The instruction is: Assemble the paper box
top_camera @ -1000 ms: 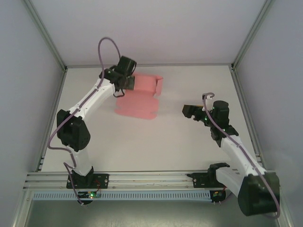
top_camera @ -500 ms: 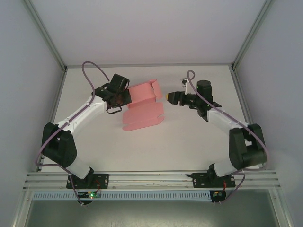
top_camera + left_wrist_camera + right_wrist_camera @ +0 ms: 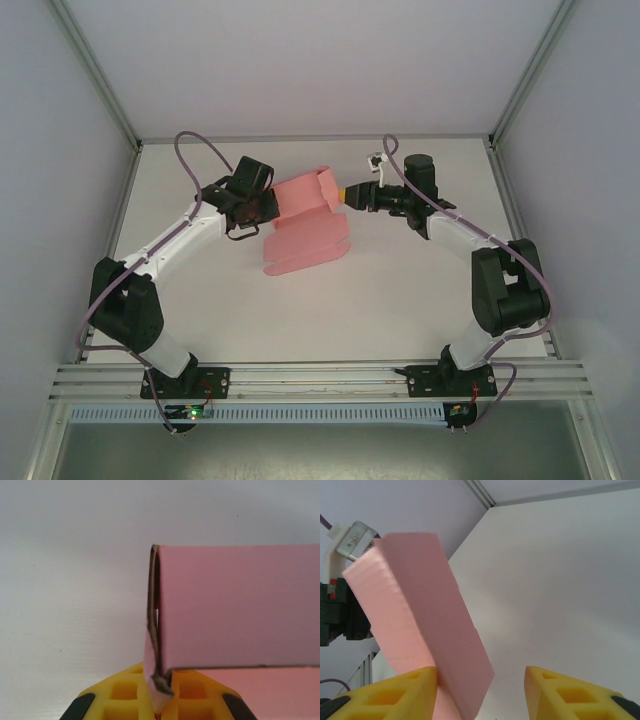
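Near worktop's [image 3: 400, 290] far edge: light, crease-prone paper box [image 3: 305, 225], best gripped at edges; left gripper [image 3: 159, 680] clamped on one, right gripper [image 3: 480, 680] parted around flap [image 3: 420, 605].

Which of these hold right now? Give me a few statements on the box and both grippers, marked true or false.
1. The left gripper is shut on an edge of the paper box. True.
2. The right gripper is clamped shut on the paper box. False: its jaws stand open, and a pink flap touches just one of them.
3. The paper box lies fully flat on the table. False: it is partly folded, with a panel raised off the surface.
4. In the top view, the left gripper is at the left side of the paper box and the right gripper at its right side. True.
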You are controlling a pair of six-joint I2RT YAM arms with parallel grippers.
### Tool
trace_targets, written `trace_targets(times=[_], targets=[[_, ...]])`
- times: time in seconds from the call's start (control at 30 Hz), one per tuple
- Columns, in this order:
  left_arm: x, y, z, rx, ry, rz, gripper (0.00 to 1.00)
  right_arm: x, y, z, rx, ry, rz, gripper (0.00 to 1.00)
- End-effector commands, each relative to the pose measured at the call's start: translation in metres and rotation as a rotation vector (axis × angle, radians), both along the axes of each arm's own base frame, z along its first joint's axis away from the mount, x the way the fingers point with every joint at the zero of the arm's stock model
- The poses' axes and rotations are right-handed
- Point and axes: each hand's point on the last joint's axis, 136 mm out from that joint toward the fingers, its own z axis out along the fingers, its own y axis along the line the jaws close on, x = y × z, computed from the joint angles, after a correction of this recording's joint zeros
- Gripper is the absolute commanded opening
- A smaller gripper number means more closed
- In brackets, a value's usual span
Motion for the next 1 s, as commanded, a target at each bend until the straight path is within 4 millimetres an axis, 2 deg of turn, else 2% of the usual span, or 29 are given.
trace_targets(times=[0.0, 0.1, 0.17, 0.43, 0.57, 0.67, 0.77, 0.97], targets=[[0.005, -0.004, -0.003, 0.005, -0.003, -0.022, 0.00, -0.003, 0.011, 0.018, 0.008, -0.078, 0.066, 0.49], [0.007, -0.001, -0.007, 0.028, 0.008, -0.011, 0.00, -0.008, 0.016, 0.021, -0.014, -0.100, 0.093, 0.49], [0.008, -0.001, -0.008, 0.031, 0.013, -0.007, 0.00, -0.011, 0.021, 0.018, -0.045, -0.097, 0.105, 0.45], [0.011, -0.004, -0.003, 0.013, -0.001, -0.010, 0.00, -0.020, 0.037, -0.009, -0.185, -0.067, 0.116, 0.37], [0.010, -0.010, -0.002, -0.013, -0.004, -0.028, 0.00, -0.008, 0.039, -0.014, -0.321, -0.139, -0.003, 0.37], [0.010, -0.009, 0.000, -0.006, -0.009, -0.017, 0.00, 0.010, 0.030, -0.021, -0.490, -0.214, -0.158, 0.38], [0.009, -0.011, 0.002, 0.004, -0.016, -0.028, 0.00, 0.021, 0.024, -0.022, -0.582, -0.251, -0.262, 0.38], [0.005, -0.019, 0.002, 0.019, -0.017, -0.056, 0.00, 0.040, 0.014, -0.020, -0.657, -0.291, -0.430, 0.21]])
